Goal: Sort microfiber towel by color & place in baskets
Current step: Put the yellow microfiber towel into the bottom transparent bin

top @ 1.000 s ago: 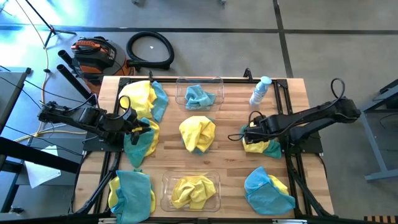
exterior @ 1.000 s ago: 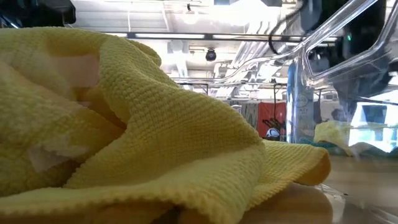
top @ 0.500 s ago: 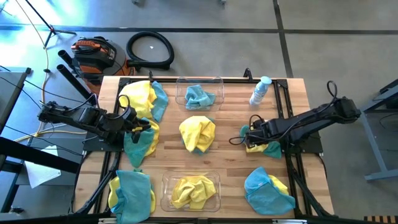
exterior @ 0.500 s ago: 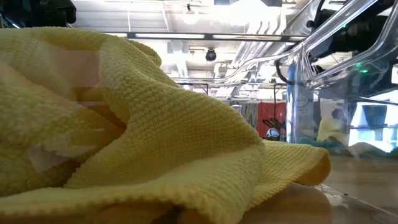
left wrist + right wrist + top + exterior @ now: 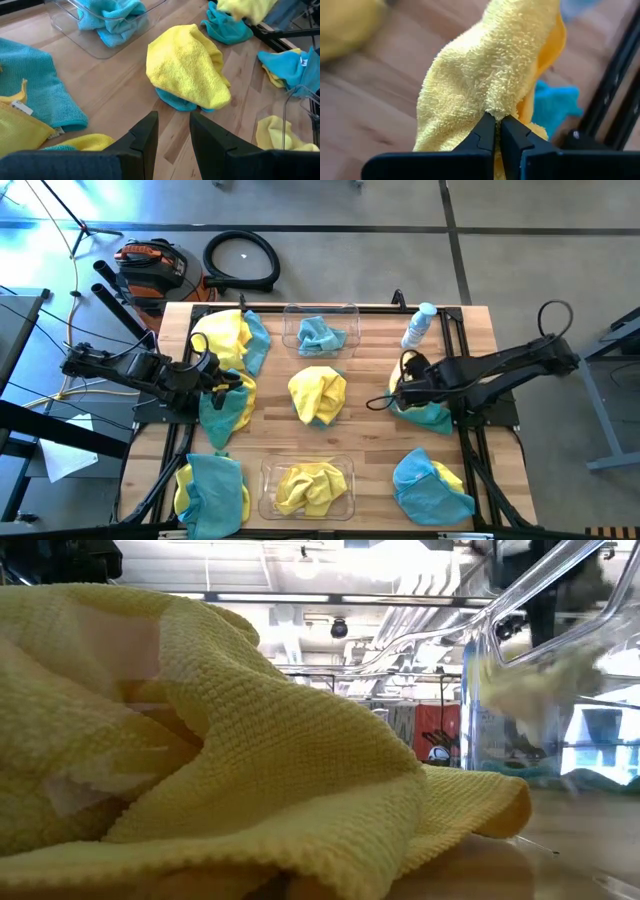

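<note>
My right gripper (image 5: 399, 392) is at the table's right side, shut on a yellow microfiber towel (image 5: 490, 70) that it has raised above a teal towel (image 5: 433, 418) lying on the wood. My left gripper (image 5: 171, 134) hovers open at the left, above a yellow-and-teal pile (image 5: 225, 405), touching nothing. The far basket (image 5: 345, 313) holds a teal towel (image 5: 320, 336). The near basket (image 5: 268, 470) holds a yellow towel (image 5: 306, 486). A yellow towel over a teal one (image 5: 318, 394) lies mid-table. My right gripper pinches a bunched fold of the yellow towel (image 5: 492, 111) between its two fingertips, coming from above and pointing steeply down. The towel hangs slack below the fingers, above the teal towel; whether its lowest part still touches that towel, I cannot tell.
More yellow-and-teal piles lie at the far left (image 5: 230, 338), near left (image 5: 212, 492) and near right (image 5: 432, 486). A small clear bottle (image 5: 418, 326) stands at the far right. In the low view, the near basket's yellow towel (image 5: 220, 760) fills the foreground.
My right gripper has shut on the yellow towel and gone up, turning at the wrist. The yellow towel has come up off the teal one, which stays on the table.
</note>
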Robot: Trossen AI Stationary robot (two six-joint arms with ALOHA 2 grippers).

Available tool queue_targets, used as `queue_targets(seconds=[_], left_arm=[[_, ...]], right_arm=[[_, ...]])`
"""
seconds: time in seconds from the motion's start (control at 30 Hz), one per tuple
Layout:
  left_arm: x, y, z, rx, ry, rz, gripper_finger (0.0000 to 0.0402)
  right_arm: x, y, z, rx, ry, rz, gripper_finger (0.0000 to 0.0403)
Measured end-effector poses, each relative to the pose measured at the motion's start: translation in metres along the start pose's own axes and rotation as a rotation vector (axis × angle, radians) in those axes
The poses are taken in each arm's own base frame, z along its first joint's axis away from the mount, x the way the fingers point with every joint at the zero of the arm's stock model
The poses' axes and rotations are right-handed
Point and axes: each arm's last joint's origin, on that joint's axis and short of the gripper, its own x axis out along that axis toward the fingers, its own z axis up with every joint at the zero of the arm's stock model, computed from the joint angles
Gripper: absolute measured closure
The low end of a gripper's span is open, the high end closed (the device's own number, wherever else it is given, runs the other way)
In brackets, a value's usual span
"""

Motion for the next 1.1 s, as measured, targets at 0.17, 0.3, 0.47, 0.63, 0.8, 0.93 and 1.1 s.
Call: queue_targets(seconds=[0.17, 0.3, 0.47, 0.63, 0.8, 0.93, 1.1], left_arm=[[0.0, 0.0, 0.0, 0.03, 0.003, 0.002, 0.0303], [0.0, 0.0, 0.0, -0.008, 0.003, 0.002, 0.0303], [0.0, -0.001, -0.002, 0.028, 0.041, -0.033, 0.0303], [0.0, -0.001, -0.003, 0.039, 0.083, -0.074, 0.0303], [0.0, -0.001, -0.004, 0.075, 0.103, -0.075, 0.0303], [0.0, 0.0, -0.005, 0.111, 0.109, -0.071, 0.0303], [0.0, 0.0, -0.005, 0.111, 0.108, -0.072, 0.0303]], right_arm=[[-0.052, 0.018, 0.008, -0.013, -0.176, 0.184, 0.0401], [-0.078, 0.053, 0.003, -0.051, -0.236, 0.284, 0.0402], [-0.097, 0.121, -0.011, -0.142, -0.237, 0.338, 0.0402], [-0.111, 0.187, -0.031, -0.244, -0.246, 0.413, 0.0402], [-0.115, 0.236, -0.049, -0.299, -0.263, 0.482, 0.0403], [-0.092, 0.263, -0.065, -0.337, -0.242, 0.527, 0.0403], [-0.059, 0.281, -0.078, -0.388, -0.138, 0.497, 0.0403]])
